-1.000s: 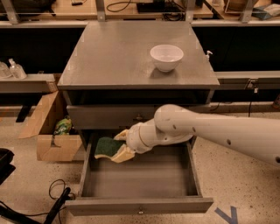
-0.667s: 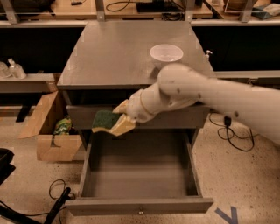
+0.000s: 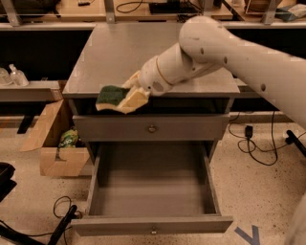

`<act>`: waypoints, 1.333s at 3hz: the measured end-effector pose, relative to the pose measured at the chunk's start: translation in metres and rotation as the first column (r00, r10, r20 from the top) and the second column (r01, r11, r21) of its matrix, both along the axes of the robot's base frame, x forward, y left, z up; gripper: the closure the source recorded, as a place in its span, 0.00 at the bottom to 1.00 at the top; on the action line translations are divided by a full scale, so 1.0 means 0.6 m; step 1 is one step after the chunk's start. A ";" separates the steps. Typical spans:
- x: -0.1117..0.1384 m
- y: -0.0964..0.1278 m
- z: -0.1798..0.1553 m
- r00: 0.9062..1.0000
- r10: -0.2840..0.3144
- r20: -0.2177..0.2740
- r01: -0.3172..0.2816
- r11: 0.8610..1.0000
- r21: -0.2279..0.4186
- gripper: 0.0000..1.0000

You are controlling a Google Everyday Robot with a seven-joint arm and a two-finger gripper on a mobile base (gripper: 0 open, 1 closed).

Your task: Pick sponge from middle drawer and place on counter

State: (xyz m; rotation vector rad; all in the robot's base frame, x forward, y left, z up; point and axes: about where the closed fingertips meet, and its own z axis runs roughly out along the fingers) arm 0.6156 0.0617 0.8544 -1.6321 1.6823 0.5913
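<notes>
The sponge [image 3: 116, 97], dark green face over pale yellow foam, is held in the air at the counter's front edge, left of centre. My gripper [image 3: 135, 92] is shut on the sponge's right end, and the white arm reaches in from the upper right across the counter [image 3: 110, 52]. The middle drawer [image 3: 152, 191] stands pulled out and empty below, with its low front panel and small knob [image 3: 153, 231] nearest me.
A closed drawer with a round knob [image 3: 152, 128] sits just under the sponge. An open cardboard box [image 3: 52, 146] stands on the floor at the left. Cables [image 3: 253, 143] lie on the floor at the right. A wooden workbench [image 3: 143, 7] runs behind the counter.
My gripper has lifted the sponge out of the open drawer, past the closed drawer's front, up to the counter's front edge. The arm now hides the white bowl.
</notes>
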 end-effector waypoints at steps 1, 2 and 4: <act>0.067 0.033 0.073 0.998 -0.040 0.038 0.037 0.995 0.095 1.00; 0.130 0.088 0.094 0.993 -0.102 0.054 0.093 0.983 0.157 1.00; 0.274 0.162 0.107 0.931 -0.349 0.107 0.334 0.932 0.139 1.00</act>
